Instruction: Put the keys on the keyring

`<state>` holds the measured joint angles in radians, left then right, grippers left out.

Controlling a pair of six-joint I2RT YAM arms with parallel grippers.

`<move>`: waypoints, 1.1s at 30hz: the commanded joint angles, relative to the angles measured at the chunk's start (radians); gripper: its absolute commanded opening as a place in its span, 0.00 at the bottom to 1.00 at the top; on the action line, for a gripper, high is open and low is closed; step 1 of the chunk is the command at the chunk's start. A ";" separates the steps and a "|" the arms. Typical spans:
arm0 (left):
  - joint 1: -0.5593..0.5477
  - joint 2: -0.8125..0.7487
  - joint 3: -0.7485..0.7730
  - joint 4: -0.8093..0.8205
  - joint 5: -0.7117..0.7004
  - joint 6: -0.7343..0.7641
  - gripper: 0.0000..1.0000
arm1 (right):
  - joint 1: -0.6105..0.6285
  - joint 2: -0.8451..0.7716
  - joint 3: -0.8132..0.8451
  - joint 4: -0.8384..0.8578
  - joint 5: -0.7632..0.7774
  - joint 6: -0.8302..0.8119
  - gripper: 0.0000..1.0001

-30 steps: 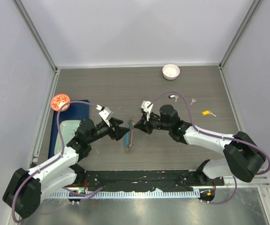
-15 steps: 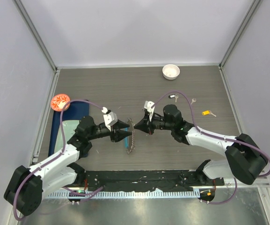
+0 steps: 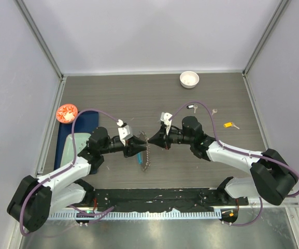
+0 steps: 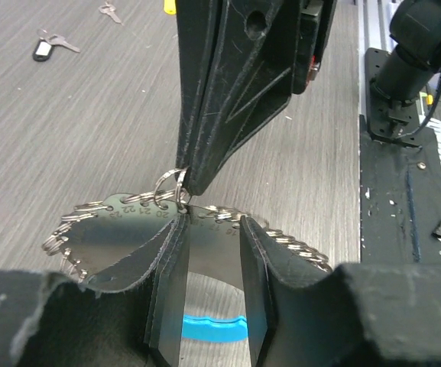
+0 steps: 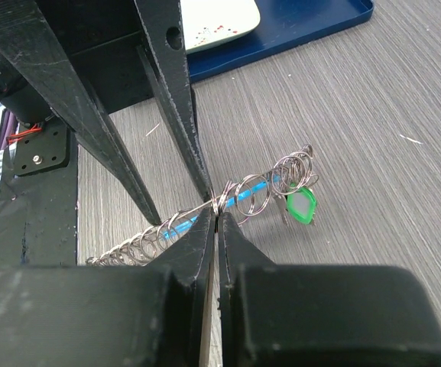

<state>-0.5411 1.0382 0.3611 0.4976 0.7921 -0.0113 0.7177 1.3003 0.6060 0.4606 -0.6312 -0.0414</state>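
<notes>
The keyring (image 3: 147,155), a loop of small silver rings on a numbered plate with a blue segment (image 4: 205,329), is held up on edge between my two grippers. My right gripper (image 3: 150,139) is shut, its tips (image 5: 218,212) pinching one small ring on the keyring (image 5: 258,191). A green-tagged key (image 5: 302,206) hangs from the ring. My left gripper (image 3: 140,147) is open, its fingers apart in front of the plate (image 4: 121,237) with the gripper (image 4: 212,222) facing the right one. Loose keys lie at the right: black-tagged (image 3: 191,107), plain (image 3: 214,111), yellow-tagged (image 3: 231,125).
A small white bowl (image 3: 189,79) stands at the back right. A red dish (image 3: 67,112) and a blue tray (image 3: 87,122) holding a pale plate are at the left, under my left arm. The black base rail (image 4: 403,191) runs along the near edge.
My left gripper has moved right up to the keyring and now meets the right gripper's tips. The keyring has shifted slightly right. The right gripper stays shut.
</notes>
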 commanded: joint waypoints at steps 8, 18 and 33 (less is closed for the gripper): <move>0.004 0.005 0.050 0.041 -0.030 0.034 0.38 | 0.000 -0.024 0.012 0.116 -0.042 0.021 0.01; 0.004 0.014 0.068 0.061 -0.005 0.016 0.39 | 0.005 -0.015 0.020 0.110 -0.058 0.018 0.01; 0.004 0.026 0.090 0.039 -0.001 -0.021 0.39 | 0.011 -0.004 0.032 0.090 -0.059 0.011 0.01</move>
<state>-0.5400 1.0561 0.3992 0.4965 0.7712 -0.0223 0.7158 1.3006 0.6056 0.4744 -0.6453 -0.0315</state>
